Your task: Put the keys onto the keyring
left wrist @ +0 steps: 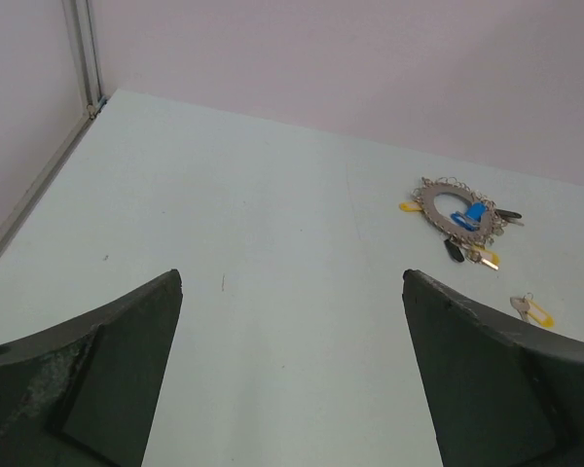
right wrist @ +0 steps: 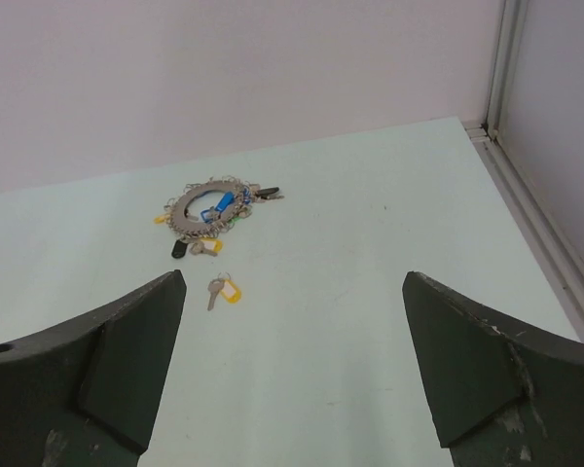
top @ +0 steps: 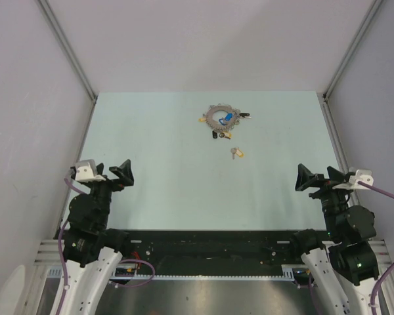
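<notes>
Keyring (top: 211,117) fringed with keys (top: 227,118) on the tabletop (top: 151,144), one yellow-headed key (top: 235,153) loose near it — I see left hand (left wrist: 292,282) and right hand (right wrist: 294,282) wide, empty

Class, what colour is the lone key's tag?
Yellow; the lone key shows best in right wrist view.

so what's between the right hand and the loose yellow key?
Nothing: bare table from the right hand to the loose yellow key, seen in the right wrist view.
</notes>
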Available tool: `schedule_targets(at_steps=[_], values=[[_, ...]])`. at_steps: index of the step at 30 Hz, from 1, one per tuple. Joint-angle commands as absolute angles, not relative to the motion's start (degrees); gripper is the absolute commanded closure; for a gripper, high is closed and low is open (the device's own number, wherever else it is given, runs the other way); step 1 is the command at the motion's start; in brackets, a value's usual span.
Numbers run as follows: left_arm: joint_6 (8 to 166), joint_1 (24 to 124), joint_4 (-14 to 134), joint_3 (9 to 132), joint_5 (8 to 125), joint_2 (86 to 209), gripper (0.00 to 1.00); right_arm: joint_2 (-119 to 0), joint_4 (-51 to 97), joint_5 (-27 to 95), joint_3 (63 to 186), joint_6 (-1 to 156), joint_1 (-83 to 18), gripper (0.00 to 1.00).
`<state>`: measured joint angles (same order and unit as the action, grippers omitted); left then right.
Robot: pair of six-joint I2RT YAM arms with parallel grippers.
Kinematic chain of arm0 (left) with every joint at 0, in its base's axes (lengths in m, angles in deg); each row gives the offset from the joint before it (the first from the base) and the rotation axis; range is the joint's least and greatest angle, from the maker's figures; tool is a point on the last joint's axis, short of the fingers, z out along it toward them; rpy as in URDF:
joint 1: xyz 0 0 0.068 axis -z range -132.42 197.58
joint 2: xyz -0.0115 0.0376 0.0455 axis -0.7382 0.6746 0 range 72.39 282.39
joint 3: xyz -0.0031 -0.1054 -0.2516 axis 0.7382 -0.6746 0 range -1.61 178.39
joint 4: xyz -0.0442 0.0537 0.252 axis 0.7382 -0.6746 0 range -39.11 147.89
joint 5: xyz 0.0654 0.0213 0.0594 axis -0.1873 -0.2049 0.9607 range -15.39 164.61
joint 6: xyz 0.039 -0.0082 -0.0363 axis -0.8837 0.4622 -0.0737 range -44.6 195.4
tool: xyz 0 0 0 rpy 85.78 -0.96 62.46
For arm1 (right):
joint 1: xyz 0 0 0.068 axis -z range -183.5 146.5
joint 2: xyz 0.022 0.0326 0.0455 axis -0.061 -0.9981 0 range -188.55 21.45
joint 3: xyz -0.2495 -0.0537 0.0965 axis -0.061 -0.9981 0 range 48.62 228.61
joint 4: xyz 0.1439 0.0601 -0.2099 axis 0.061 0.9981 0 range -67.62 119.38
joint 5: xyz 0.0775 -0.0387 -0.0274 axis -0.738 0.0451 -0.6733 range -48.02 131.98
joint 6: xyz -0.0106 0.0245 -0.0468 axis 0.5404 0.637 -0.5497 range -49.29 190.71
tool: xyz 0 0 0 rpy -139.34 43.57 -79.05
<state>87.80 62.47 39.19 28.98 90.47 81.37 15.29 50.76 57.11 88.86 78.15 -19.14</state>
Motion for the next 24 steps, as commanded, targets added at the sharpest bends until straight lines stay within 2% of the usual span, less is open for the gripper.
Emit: schedule_targets(at_steps=[1,5,12,16,24], values=[[86.0,61.6,40.4,30.1,89.0,80.8,0.0,14.0,48.5,56.7,88.8,77.7,-18.5,0.0],[86.2,61.5,39.8,30.3,89.1,80.6,0.0,9.9,49.3,55.3,89.3,79.4,-18.4,0.0],[86.7,61.5,38.6,30.5,86.7,80.7,0.0,-6.0,49.1,50.3,93.3,87.4,-18.4,0.0],[86.9,61.5,37.9,30.7,86.0,80.7,0.0,-21.8,43.8,45.1,95.5,92.0,-18.3,0.0],[87.2,61.5,37.1,30.6,85.9,77.4,0.0,-48.1,29.4,48.8,99.6,97.7,-18.4,0.0]])
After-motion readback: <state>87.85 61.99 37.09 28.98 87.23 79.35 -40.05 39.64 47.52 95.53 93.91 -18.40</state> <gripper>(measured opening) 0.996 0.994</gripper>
